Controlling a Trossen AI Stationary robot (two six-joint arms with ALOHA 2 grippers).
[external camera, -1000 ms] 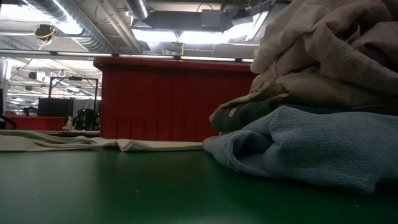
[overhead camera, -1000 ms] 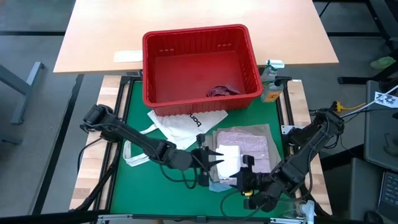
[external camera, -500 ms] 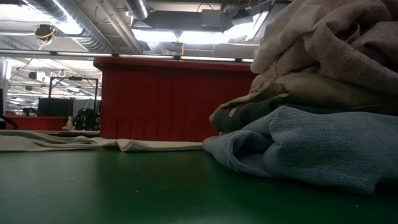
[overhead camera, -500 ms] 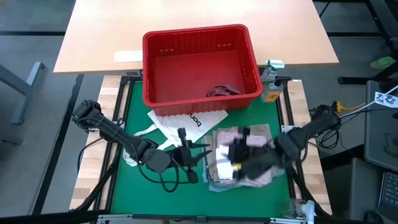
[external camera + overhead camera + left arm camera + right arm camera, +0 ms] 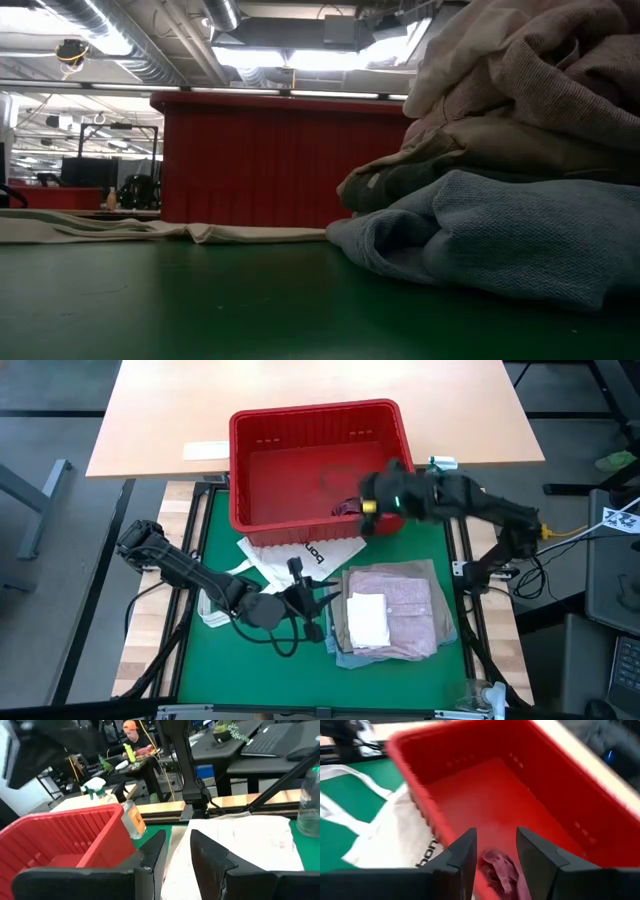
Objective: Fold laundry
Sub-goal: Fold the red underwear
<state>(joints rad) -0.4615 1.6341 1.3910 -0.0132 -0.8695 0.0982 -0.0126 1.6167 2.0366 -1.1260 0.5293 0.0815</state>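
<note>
Judging by the folded stack (image 5: 388, 615) near the counter's (image 5: 260, 680) right edge — pink, khaki and light blue layers with a small white piece (image 5: 367, 618) on top — most of the laundry looks done. Only 1 garment seems left: the maroon piece (image 5: 499, 868) in the red basket (image 5: 262, 510) at the counter's far edge, with the right claw (image 5: 492, 851) poised just above it, fingers apart and empty. At the counter's middle, beside the stack, the left claw (image 5: 176, 847) waits, fingers slightly apart, gripping nothing.

Basket (image 5: 320, 460) behind the laundry stack (image 5: 390, 610); tote bag (image 5: 300, 557) apparently between them.
</note>
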